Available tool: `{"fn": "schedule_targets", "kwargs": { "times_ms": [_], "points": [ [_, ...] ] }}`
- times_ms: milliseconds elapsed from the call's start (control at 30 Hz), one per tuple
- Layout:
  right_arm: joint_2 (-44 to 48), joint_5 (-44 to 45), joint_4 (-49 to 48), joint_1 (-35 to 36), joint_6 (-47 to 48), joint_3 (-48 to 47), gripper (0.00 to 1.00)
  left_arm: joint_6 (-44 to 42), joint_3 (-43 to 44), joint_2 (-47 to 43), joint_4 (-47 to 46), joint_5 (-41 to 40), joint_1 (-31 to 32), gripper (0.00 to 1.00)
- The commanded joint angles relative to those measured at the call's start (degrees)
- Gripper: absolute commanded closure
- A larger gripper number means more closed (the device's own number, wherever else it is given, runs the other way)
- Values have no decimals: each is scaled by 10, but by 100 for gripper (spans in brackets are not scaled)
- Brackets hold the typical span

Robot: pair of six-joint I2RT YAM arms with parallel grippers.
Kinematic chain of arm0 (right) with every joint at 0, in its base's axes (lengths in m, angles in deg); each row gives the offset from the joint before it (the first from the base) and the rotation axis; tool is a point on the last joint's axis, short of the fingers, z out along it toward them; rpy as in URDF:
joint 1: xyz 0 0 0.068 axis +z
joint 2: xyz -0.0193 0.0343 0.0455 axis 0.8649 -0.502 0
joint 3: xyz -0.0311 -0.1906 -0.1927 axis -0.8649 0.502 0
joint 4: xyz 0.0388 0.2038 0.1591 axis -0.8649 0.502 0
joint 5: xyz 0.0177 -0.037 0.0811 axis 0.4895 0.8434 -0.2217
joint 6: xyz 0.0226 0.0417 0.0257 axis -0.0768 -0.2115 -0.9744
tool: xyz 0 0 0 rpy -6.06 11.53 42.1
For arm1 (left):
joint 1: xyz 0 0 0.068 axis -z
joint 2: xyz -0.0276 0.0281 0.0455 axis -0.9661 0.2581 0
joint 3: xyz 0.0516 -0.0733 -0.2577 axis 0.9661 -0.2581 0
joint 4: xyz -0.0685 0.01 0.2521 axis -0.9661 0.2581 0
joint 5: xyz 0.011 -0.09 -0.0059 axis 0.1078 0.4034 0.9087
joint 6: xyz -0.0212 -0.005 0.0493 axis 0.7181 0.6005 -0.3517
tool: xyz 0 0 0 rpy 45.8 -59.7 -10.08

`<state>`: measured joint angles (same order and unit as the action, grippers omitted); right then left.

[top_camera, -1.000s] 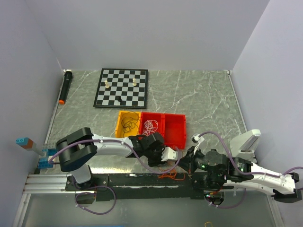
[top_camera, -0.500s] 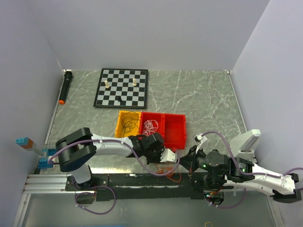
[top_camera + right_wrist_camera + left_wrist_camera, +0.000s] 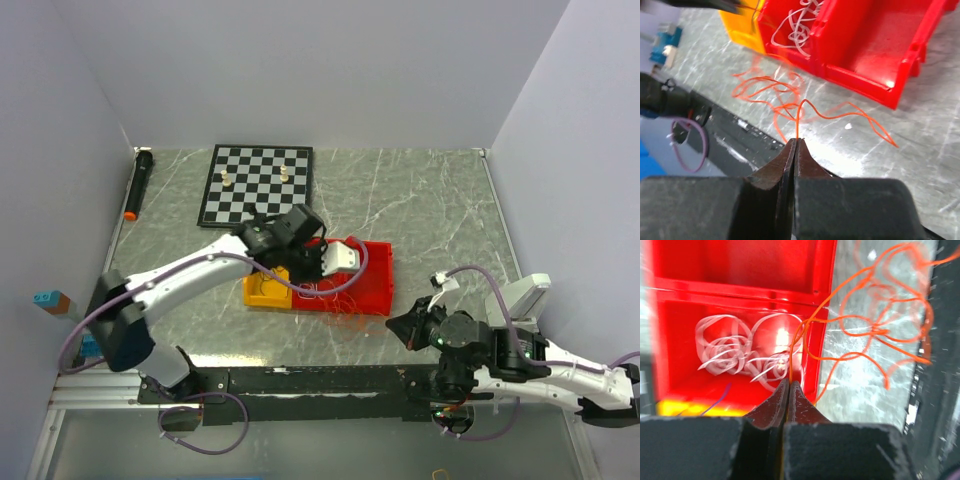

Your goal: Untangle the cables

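Observation:
The orange cable [image 3: 875,332] hangs in loose loops above the table just in front of the red bin [image 3: 740,270]; it also shows in the right wrist view [image 3: 771,89] and faintly in the top view [image 3: 350,312]. My left gripper [image 3: 789,383] is shut on one strand of it, above the front wall of the red bin, also seen from above [image 3: 338,262]. My right gripper [image 3: 796,141] is shut on another strand, well above the table at the near side [image 3: 398,324]. A white cable [image 3: 742,352] lies coiled in the left red compartment [image 3: 796,25].
A yellow bin [image 3: 262,291] adjoins the red bin [image 3: 372,272] on the left, partly under my left arm. A chessboard [image 3: 256,186] with a few pieces lies behind. A black cylinder with an orange tip [image 3: 137,185] lies at the far left. The black rail [image 3: 735,132] runs along the near edge.
My left arm has swung from the near rail out over the bins, pulling the orange cable along. My right gripper has shifted slightly away, still holding its strand.

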<state>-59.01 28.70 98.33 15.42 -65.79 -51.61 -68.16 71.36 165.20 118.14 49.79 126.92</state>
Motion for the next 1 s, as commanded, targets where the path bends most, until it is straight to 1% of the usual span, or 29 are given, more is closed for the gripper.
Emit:
{"fn": "schedule_targets", "kwargs": {
  "times_ms": [0, 67, 200, 300, 367, 433, 500, 600, 767, 867, 900, 967],
  "points": [
    [-48, 58, 23, 5, -24, -41, 100, -20, 87, -95, 126, 46, 2, 99],
    [-67, 67, 24, 4, -36, -44, 100, -4, 130, -129, 117, 20, 2, 99],
    [-101, 58, 14, 5, -58, -27, 100, -10, 207, -179, 97, -50, 3, 99],
    [-140, 33, -9, 6, -70, -9, 100, 3, 240, -218, 31, -110, 2, 99],
    [-170, 19, -29, 5, -77, 4, 100, -2, 259, -238, -18, -136, 3, 99],
    [-204, 7, -48, 5, -81, 13, 100, -5, 286, -250, -47, -157, 3, 99],
    [-232, 0, -60, 5, -92, 22, 100, -11, 325, -253, -57, -170, 2, 99],
    [-262, -14, -75, 7, -108, 31, 100, -34, 366, -263, -82, -213, 2, 99],
    [-292, -29, -104, 22, -124, 47, 100, -98, 373, -296, -141, -267, 2, 99],
    [-309, -23, -92, 27, -135, 48, 100, -121, 372, -308, -185, -303, 2, 99],
    [-313, -23, -89, 29, -138, 49, 100, -131, 373, -312, -206, -318, 2, 99],
    [-316, -24, -82, 35, -152, 55, 100, -170, 367, -316, -288, -356, 2, 99]
  ]
}}
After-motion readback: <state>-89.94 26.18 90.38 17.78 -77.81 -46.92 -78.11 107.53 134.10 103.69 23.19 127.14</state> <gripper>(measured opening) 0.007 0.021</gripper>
